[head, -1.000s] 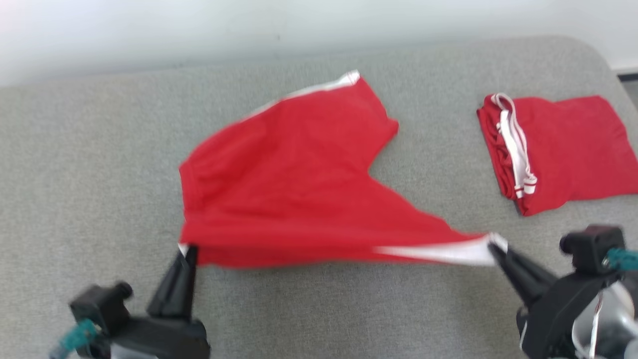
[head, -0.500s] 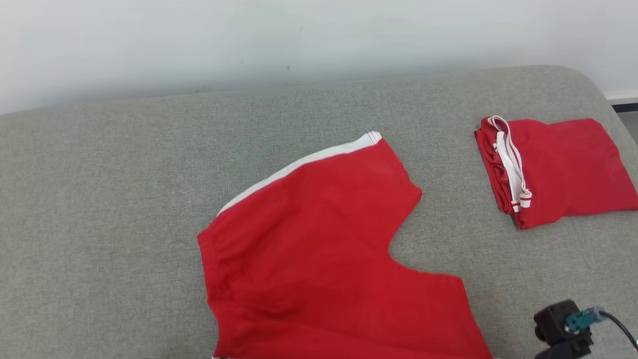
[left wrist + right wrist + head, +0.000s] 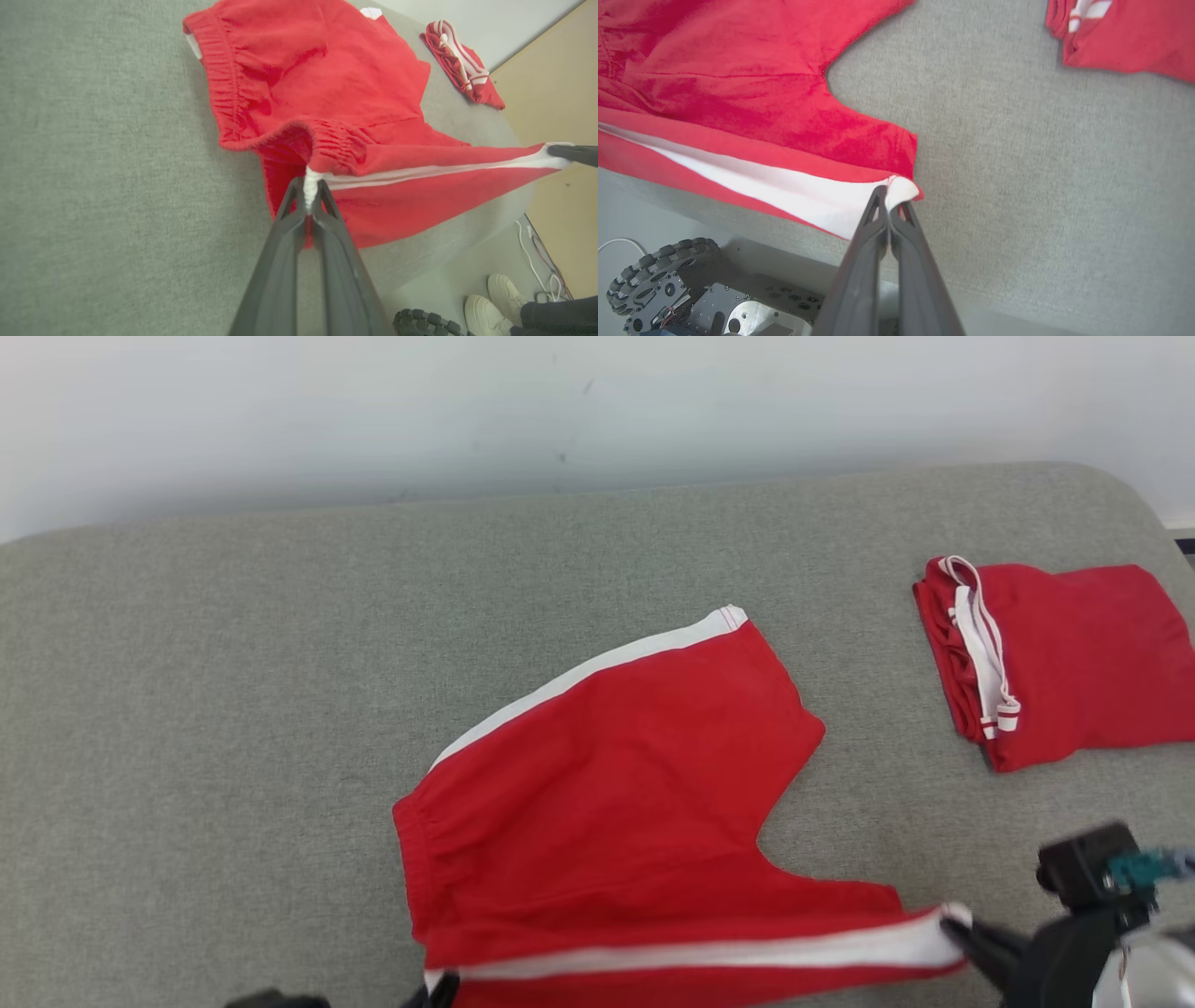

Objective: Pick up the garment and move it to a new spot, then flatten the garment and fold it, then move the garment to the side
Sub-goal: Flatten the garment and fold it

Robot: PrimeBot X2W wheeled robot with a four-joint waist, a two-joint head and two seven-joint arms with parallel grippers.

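Folding step, I judge: my left gripper (image 3: 308, 189) and right gripper (image 3: 888, 198) each pinch a striped corner of the shorts (image 3: 616, 784), stretched along the cushion's (image 3: 233, 663) near edge; next I'd carry both over to the far striped edge, folding the shorts in half.

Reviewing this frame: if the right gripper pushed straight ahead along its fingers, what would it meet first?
The red shorts: the right gripper is shut on their white-striped hem corner. Past that leg, probably only the grey cushion.

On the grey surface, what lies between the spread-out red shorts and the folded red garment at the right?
Nothing: the head view shows bare grey surface between the shorts and the folded garment.
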